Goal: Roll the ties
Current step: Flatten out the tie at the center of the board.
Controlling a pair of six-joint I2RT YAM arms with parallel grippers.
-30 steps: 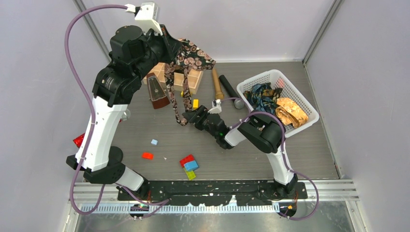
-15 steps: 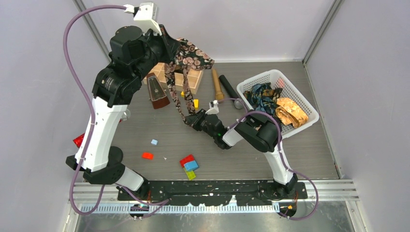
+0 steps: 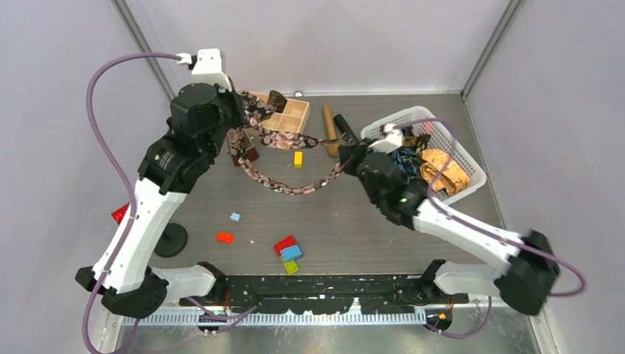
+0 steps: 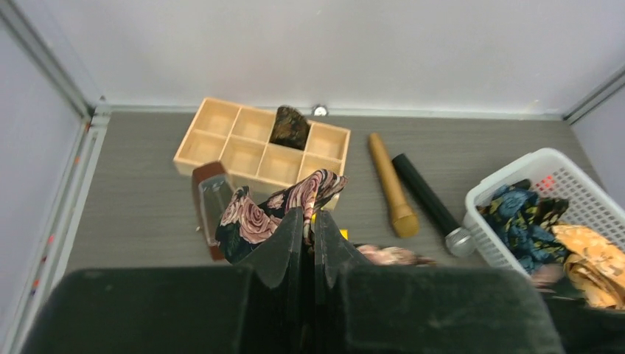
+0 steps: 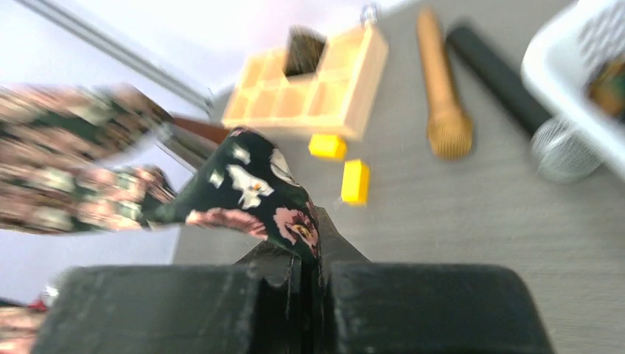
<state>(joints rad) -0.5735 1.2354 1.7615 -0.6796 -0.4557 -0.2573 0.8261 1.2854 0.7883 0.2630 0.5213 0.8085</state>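
– Floral tie (image 3: 291,190) sags above the table (image 3: 332,228), left claw (image 4: 308,221) and right claw (image 5: 308,247) each clamped shut on an end.
– Pull apart harder and fabric may slip free.

A dark grey wood-grain tabletop (image 3: 457,221) fills the middle of the enclosure, its grain running left to right. Plain pale lilac-grey panels close it in: a far wall (image 3: 332,44), a left wall (image 3: 51,147) and a right wall (image 3: 567,110). A slim silver aluminium post (image 3: 140,44) stands in the far-left corner and a matching second post (image 3: 486,44) in the far-right one. Along the near edge lie a black metal mounting plate (image 3: 332,284), ribbed silver rails (image 3: 508,287) and, nearest, a brushed steel strip (image 3: 332,335). The light is even and soft, with faint shadows.
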